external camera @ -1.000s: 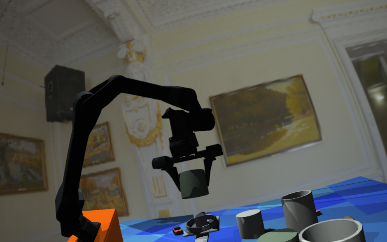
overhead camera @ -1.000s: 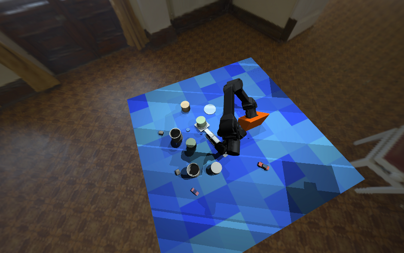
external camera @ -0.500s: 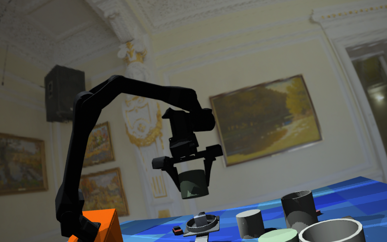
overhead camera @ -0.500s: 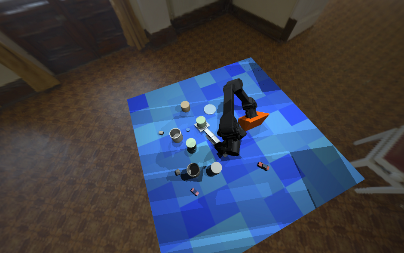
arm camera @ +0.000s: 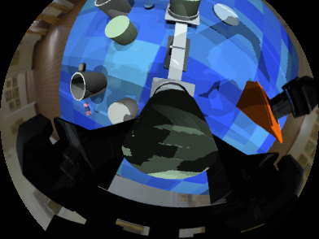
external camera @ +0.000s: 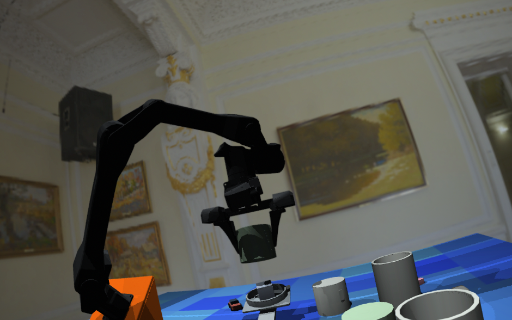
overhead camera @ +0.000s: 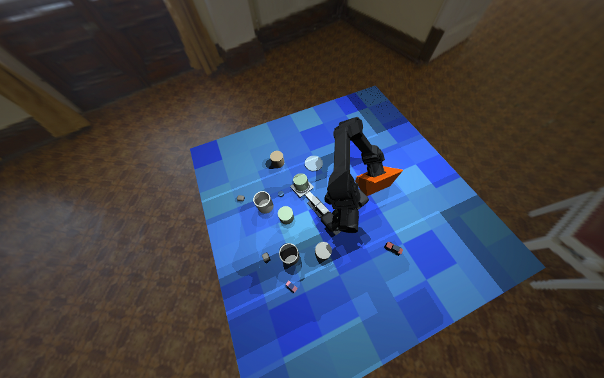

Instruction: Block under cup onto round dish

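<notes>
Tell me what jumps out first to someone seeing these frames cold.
The black arm's gripper hangs high above the table, shut on a dark green cup. Directly below, the near pad of the balance is uncovered, with a small dark block standing inside its ring. The other cup sits on the balance's far end, near the pale round dish.

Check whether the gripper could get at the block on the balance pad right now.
Probably not yet: the gripper is shut on the lifted cup. The block sits uncovered inside the pad's ring below, with nothing above it except the held cup, so the cup must be set aside first.
</notes>
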### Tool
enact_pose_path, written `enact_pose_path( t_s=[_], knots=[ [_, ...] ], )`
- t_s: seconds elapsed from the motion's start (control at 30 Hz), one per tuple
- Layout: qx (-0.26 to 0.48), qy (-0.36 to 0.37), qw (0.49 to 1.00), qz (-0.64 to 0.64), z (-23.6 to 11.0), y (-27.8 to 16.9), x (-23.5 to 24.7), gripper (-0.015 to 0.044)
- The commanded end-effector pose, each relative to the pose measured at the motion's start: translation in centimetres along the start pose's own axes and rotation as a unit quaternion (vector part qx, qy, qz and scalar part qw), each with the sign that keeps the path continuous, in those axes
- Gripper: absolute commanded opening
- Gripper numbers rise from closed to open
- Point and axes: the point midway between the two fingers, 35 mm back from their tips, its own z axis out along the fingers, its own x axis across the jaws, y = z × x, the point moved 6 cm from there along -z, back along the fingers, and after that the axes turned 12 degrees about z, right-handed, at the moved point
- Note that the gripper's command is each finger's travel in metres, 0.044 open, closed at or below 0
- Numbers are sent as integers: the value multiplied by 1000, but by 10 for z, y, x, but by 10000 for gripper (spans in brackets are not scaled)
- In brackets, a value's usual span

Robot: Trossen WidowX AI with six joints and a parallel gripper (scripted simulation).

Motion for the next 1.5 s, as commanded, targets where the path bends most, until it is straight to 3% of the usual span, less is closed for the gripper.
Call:
enact_pose_path(
  t_s=[0.0, 0.6, 1.03, 1.47],
  knots=[
    [1, 1, 1000, -1, -1, -1, 0, 0],
    [1, 2, 1000, -1, 0, -2, -1, 0],
    [7, 5, 1000, 2, 84, -103, -51, 0],
    [7, 5, 1000, 2, 109, -108, -54, 0]
  ],
)
